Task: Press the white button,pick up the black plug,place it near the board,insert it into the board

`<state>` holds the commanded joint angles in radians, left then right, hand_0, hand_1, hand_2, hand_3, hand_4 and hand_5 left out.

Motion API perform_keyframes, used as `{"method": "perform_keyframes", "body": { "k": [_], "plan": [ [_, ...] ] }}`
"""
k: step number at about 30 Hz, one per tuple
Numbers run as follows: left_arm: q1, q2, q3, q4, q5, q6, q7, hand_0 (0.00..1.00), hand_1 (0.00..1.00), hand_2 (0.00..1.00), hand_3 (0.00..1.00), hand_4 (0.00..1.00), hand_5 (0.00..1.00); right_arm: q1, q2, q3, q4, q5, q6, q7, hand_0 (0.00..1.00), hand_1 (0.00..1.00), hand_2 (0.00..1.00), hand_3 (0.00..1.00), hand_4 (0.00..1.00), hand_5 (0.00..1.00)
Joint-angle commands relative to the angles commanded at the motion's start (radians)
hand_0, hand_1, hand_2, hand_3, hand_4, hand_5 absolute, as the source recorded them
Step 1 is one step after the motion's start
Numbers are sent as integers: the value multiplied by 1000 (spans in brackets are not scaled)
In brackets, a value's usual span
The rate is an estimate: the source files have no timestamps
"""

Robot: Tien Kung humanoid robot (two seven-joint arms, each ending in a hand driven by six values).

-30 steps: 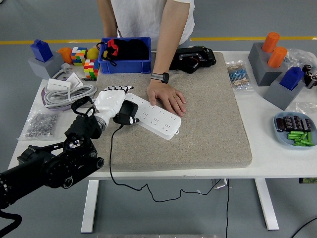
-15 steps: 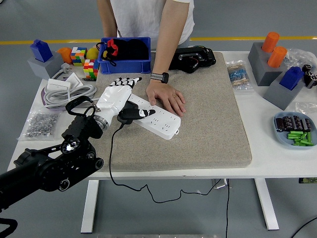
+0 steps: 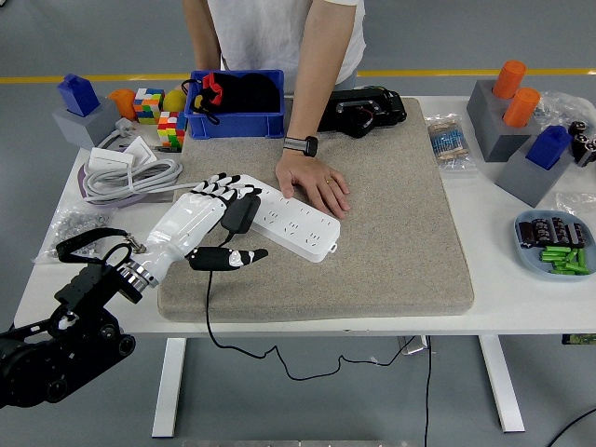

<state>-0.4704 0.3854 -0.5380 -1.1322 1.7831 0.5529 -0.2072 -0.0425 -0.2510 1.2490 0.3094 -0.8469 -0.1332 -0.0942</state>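
Observation:
A white power strip (image 3: pixel 300 222) lies slanted on the grey mat (image 3: pixel 391 233). The black plug (image 3: pixel 241 212) stands at the strip's left end, and its black cable (image 3: pixel 209 289) runs down over the table's near edge. My left hand (image 3: pixel 235 229), white with black fingertips, lies just left of the plug. It is open, with the fingers (image 3: pixel 220 187) spread and the thumb (image 3: pixel 229 258) stretched out over the mat. A person's hand (image 3: pixel 313 182) rests flat on the strip's far edge. No white button can be made out.
A blue bin (image 3: pixel 235 114) sits on the mat's back left corner. A coiled white cable (image 3: pixel 126 173), colour cubes (image 3: pixel 169 127) and a bag of screws (image 3: pixel 78 231) lie at the left. A black device (image 3: pixel 365 110), grey blocks (image 3: pixel 495 119) and a blue dish (image 3: pixel 533 250) stand at the back and right.
My left hand is still open. The arm has drawn back, up and to the left. The plug stays at the strip's left end.

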Motion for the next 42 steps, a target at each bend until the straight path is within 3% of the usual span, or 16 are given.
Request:
{"method": "perform_keyframes", "body": {
  "k": [22, 28, 42],
  "plan": [
    [-37, -29, 16, 110, 96, 9, 100, 975, 977, 883, 882, 803, 618, 3, -6, -20, -1, 7, 1, 0, 583, 495, 510, 523, 636, 324],
    [-47, -35, 39, 131, 116, -31, 157, 980, 983, 897, 884, 807, 623, 1, -5, -12, -2, 0, 2, -1, 584, 495, 510, 522, 637, 325],
    [-89, -78, 75, 148, 123, -48, 182, 986, 998, 904, 884, 815, 640, -4, -2, -15, -2, 2, 1, 0, 583, 490, 509, 522, 639, 326]
  ]
}}
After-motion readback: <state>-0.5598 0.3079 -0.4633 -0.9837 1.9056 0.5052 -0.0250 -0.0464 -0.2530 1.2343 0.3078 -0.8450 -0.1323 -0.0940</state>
